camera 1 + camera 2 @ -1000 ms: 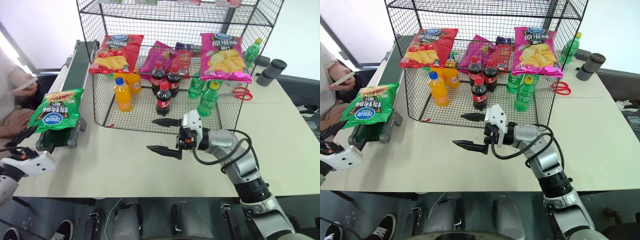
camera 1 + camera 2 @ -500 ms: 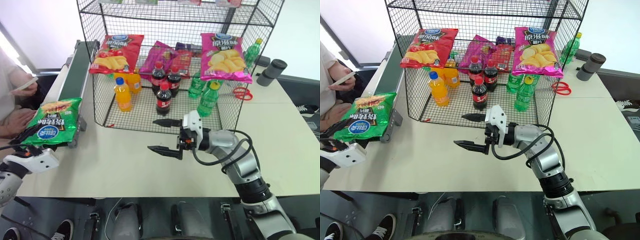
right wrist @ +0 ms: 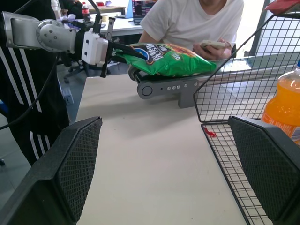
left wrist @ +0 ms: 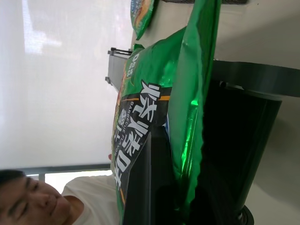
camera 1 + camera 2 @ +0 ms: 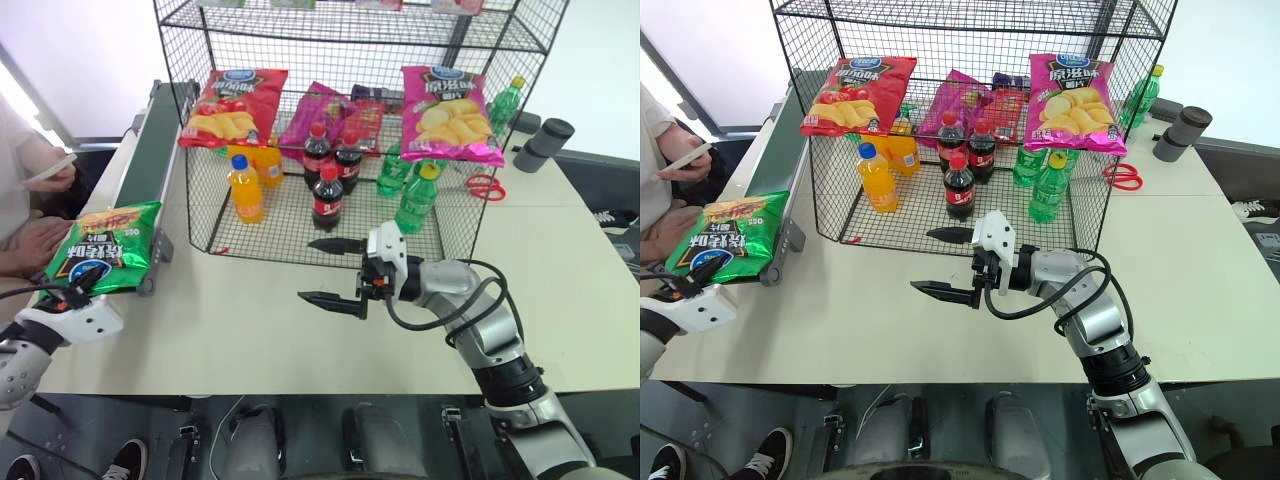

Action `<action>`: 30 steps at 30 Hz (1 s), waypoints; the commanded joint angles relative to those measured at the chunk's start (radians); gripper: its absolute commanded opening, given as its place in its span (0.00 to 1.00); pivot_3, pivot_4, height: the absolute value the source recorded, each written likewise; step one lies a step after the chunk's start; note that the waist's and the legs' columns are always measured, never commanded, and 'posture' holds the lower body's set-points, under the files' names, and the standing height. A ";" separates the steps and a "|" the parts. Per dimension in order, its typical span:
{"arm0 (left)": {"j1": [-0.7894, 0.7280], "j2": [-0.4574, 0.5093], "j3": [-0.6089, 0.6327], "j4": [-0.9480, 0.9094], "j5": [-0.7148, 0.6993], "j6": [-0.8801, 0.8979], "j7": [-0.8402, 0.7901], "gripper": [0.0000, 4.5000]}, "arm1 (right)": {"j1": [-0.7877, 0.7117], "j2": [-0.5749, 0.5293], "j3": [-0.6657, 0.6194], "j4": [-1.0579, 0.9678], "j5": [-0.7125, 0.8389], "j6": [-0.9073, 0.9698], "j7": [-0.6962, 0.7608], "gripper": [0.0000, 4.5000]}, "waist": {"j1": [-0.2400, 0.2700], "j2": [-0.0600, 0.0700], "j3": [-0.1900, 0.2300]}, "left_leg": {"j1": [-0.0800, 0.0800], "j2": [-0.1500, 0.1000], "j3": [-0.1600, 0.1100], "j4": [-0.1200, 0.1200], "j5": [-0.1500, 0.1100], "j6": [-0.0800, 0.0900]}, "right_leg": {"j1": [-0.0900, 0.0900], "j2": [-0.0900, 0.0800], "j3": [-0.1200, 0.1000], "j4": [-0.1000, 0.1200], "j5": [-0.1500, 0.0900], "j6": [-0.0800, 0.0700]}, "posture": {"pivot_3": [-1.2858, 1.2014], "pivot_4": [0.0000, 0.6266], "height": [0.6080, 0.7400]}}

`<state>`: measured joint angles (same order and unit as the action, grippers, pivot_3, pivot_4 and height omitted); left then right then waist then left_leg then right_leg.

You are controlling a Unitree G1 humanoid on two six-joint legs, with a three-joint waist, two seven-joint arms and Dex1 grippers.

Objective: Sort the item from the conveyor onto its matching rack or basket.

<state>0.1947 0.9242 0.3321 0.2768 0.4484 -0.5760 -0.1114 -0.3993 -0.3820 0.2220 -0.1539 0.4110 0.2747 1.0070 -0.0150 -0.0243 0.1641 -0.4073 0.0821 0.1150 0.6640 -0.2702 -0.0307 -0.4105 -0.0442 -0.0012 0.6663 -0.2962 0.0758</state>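
- Left eye view — the left gripper (image 5: pixel 75 296) has its fingers closed on the near edge of the green crisp bag (image 5: pixel 100 258), which lies at the near end of the conveyor (image 5: pixel 150 160). I judge the pick as made but not lifted: carrying and placing in the wire rack (image 5: pixel 345 120) are left. The right gripper (image 5: pixel 333 272) hangs with fingers spread wide and empty over the table (image 5: pixel 250 320), in front of the rack.
- Right eye view — same layout. The green bag's blue oval logo faces up, but its print is too small to read. In the rack a red bag (image 5: pixel 855 95) and a pink bag (image 5: pixel 1072 100) hang on the mesh, each with a blue oval logo and Chinese characters; cola bottles (image 5: pixel 959 185), an orange drink bottle (image 5: pixel 875 178) and green bottles (image 5: pixel 1045 185) stand below.
- Left wrist view — the bag fills most of it, pinched between the dark fingers; large white Chinese characters on black, small lettering too fine to read.
- Right wrist view — across the table the left gripper clamps the bag's end, the rest draped over the conveyor's end roller. A person holding a phone (image 3: pixel 213 44) sits behind.
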 commanded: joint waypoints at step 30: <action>0.051 -0.026 0.197 -0.611 -2.221 1.403 -0.815 0.01 | 0.177 -0.308 -0.318 -0.198 0.579 0.536 0.086 1.00 | 0.001 0.001 0.000 | 0.004 -0.003 -0.008 0.002 0.001 -0.001 | 0.007 0.001 0.000 -0.001 -0.002 -0.003 | 0.52 0.24 1.00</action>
<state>0.2736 0.8996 0.5514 -0.3570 -1.7411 0.7927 -0.9119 -0.2259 -0.6754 -0.0531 -0.3023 0.8989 0.7515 1.0883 -0.0138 -0.0235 0.1646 -0.4026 0.0785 0.1068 0.6656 -0.2697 -0.0315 -0.4036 -0.0432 -0.0010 0.6658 -0.2983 0.0723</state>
